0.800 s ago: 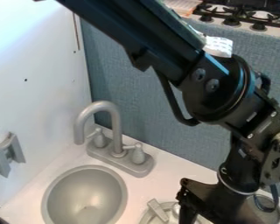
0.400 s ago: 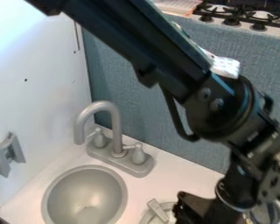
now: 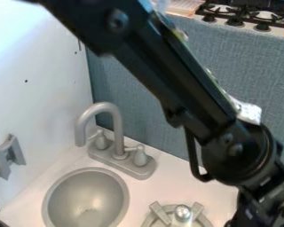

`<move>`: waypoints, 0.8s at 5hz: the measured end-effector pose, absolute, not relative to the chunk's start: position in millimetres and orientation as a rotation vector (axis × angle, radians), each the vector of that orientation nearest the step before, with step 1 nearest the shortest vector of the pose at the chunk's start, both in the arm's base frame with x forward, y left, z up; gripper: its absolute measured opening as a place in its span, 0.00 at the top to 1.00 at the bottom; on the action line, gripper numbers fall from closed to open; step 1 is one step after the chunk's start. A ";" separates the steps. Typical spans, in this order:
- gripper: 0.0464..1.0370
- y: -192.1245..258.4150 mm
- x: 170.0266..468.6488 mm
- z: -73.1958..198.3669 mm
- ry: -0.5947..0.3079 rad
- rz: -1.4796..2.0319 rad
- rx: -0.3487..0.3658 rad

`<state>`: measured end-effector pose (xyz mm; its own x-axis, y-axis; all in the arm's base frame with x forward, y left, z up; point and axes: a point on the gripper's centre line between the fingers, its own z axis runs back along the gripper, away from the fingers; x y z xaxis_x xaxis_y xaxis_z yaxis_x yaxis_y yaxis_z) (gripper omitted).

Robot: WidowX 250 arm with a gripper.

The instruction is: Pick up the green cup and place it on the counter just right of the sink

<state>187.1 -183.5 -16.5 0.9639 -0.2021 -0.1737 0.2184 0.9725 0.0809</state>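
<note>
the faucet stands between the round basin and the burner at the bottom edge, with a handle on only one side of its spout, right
Not quite: in the camera view, the faucet has handles on both sides.

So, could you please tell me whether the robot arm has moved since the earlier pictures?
Yes, the robot arm has shifted downward and somewhat to the right in the view, judged against the gray faucet, which has stayed in place.
</note>
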 end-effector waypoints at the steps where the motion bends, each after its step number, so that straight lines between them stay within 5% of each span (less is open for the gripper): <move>1: 0.04 -196.6 189.5 -27.1 0.167 -0.243 0.101; 4: 0.04 -205.7 186.1 -62.0 0.263 -0.232 0.123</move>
